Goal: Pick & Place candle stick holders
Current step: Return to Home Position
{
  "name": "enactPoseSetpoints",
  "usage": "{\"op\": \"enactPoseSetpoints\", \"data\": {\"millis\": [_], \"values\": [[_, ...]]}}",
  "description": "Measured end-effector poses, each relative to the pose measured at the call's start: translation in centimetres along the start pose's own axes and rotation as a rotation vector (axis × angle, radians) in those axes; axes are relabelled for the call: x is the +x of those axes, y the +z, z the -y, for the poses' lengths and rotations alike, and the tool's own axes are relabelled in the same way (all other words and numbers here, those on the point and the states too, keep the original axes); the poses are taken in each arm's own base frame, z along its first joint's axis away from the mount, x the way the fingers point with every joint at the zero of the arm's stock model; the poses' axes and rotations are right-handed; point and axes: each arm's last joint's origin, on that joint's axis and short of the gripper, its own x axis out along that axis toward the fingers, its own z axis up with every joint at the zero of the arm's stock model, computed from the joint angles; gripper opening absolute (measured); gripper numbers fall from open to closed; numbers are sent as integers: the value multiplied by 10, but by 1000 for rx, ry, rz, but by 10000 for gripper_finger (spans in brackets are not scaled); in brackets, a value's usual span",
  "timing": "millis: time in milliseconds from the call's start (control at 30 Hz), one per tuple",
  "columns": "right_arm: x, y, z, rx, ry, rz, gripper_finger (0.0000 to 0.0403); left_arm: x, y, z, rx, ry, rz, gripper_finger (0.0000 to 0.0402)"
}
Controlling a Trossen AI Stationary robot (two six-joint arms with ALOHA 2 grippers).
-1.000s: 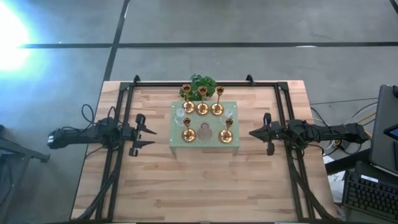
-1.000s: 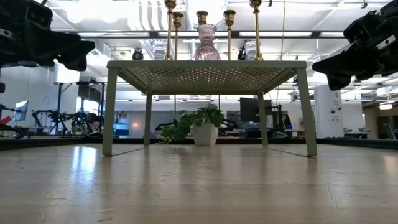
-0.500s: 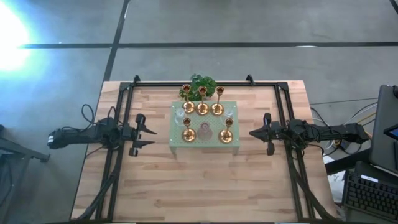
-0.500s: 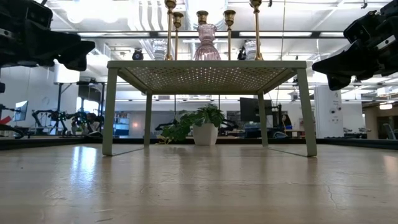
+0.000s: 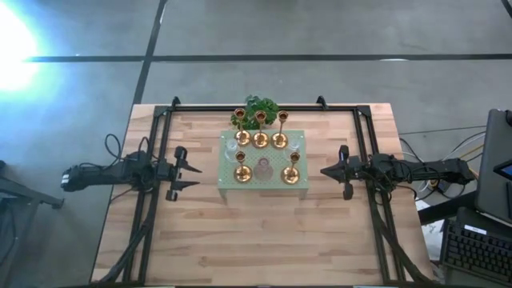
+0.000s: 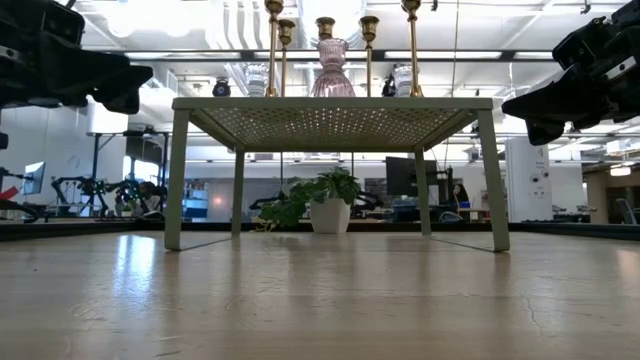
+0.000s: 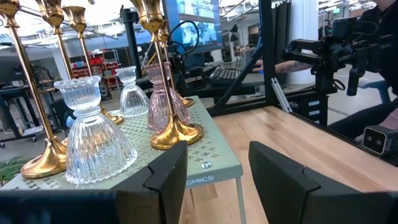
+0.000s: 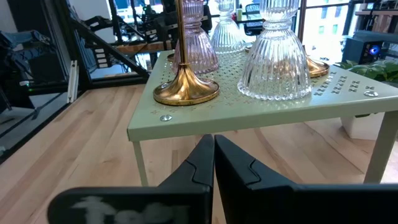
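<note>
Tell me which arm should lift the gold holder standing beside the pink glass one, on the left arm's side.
Left. The left pincer is open, in line with that gold holder and on its side of the stand. The right pincer is shut and would have to cross the stand.

Robotics lab: other robot rigs [image 6: 128,190], monitors [image 7: 198,15], concrete floor [image 5: 320,32].

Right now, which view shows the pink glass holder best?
Low view: the pink glass holder shows whole, unblocked. High view gives only its top; in both wrist views a gold stem crosses it.
</note>
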Motion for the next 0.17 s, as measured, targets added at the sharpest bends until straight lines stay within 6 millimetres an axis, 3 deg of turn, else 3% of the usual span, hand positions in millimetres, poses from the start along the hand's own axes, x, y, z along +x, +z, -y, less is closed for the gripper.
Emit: {"op": "enactPoseSetpoints", "data": {"millis": [167], "values": [[0,0,0,0,0,0,8,0,0,0,0,0,0,177]]}}
